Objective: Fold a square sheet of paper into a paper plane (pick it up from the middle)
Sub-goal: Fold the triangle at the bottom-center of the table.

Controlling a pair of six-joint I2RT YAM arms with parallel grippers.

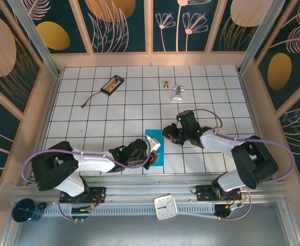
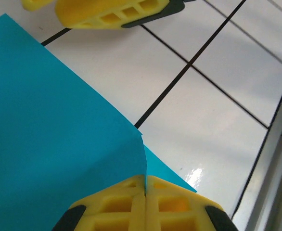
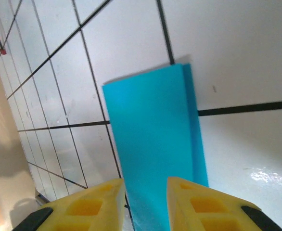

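The square sheet of paper (image 1: 155,147) is teal-blue and lies folded into a narrow double-layered strip on the white tiles near the front middle. My left gripper (image 1: 151,154) is shut on the sheet's near edge (image 2: 145,180); the pinched edge of the paper (image 2: 49,134) curls up from the table. My right gripper (image 1: 169,134) stands open at the strip's other side. In the right wrist view its fingers (image 3: 145,192) are apart, with the paper (image 3: 150,139) lying beyond the gap. Its yellow fingers (image 2: 112,12) also appear at the top of the left wrist view. The paper plane is out of view.
A black battery pack (image 1: 112,85) with a red wire lies at the back left. A silver metal piece (image 1: 177,93) and a small brass part (image 1: 166,84) lie at the back middle. A white clock (image 1: 166,207) sits on the front rail. Wooden walls enclose the table.
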